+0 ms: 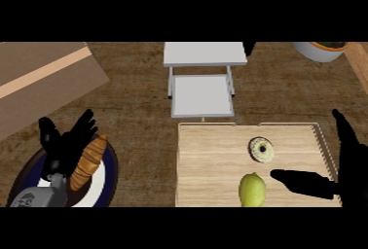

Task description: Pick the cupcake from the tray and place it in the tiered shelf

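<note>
The step in hand looks like the reach for the cupcake (262,149), which sits on the wooden tray (208,165) with nothing gripping it yet. The right robot hand (305,184) lies over the tray's near right part, spread and holding nothing: its thumb points left, towards the pear, and its fingers run up along the tray's right rail. The cupcake is ahead of the thumb tip and slightly to its left, near but apart.

To do this well, I would bring the hand left so the cupcake ends up between thumb and fingers, and close low on its sides so the frosted top is not squashed. The pear (252,189) lies just left of the thumb, just nearer than the cupcake; the approach should pass clear of it so it is not nudged.

The tiered shelf (203,78), grey with two levels, stands well ahead of the right hand and to its left, just beyond the tray's far rail. The cupcake would have to be lifted over that rail before it is carried there.

The left robot hand (68,141) rests, fingers relaxed and upward, over a dark plate (109,187) on the tabletop (137,112), beside a croissant (87,163) it does not grasp.
</note>
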`<state>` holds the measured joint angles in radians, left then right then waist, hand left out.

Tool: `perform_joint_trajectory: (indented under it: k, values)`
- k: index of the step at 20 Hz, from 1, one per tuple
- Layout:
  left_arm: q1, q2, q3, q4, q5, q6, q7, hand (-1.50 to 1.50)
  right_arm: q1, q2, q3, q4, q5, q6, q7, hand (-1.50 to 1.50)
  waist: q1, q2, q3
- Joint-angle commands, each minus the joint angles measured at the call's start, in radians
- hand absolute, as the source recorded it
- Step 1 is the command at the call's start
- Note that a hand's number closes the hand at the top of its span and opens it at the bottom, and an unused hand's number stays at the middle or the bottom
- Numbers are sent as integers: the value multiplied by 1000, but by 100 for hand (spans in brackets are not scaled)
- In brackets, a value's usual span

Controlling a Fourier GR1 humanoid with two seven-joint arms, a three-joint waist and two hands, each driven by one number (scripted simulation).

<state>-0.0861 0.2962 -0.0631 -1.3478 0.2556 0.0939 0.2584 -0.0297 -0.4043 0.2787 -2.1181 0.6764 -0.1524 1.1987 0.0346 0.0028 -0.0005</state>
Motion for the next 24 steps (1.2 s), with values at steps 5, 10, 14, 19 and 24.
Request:
perform_joint_trajectory:
  k: [5, 10, 14, 19, 24]
  values:
    - [21, 4, 0, -19, 2, -4, 54, 0, -160, 151, 60, 190, 89, 132, 241, -150, -15, -1, -1]
    - [44, -38, 0, 8, -7, 13, 2, 0, -166, 252, 88, 253, 209, 140, 282, -150, -26, -3, -2]
    - [68, -35, -3, 20, -28, 0, -34, 0, -183, 282, 34, 303, 257, 186, 253, -150, -32, -3, -1]
    - [45, -33, 16, 16, -13, -4, 10, 0, -175, 379, 49, 327, 354, 196, 241, -150, -33, -4, 0]
    - [34, -22, 41, 60, -7, -45, -31, 0, -139, 402, 37, 365, 391, 180, 208, -150, -36, -3, -1]
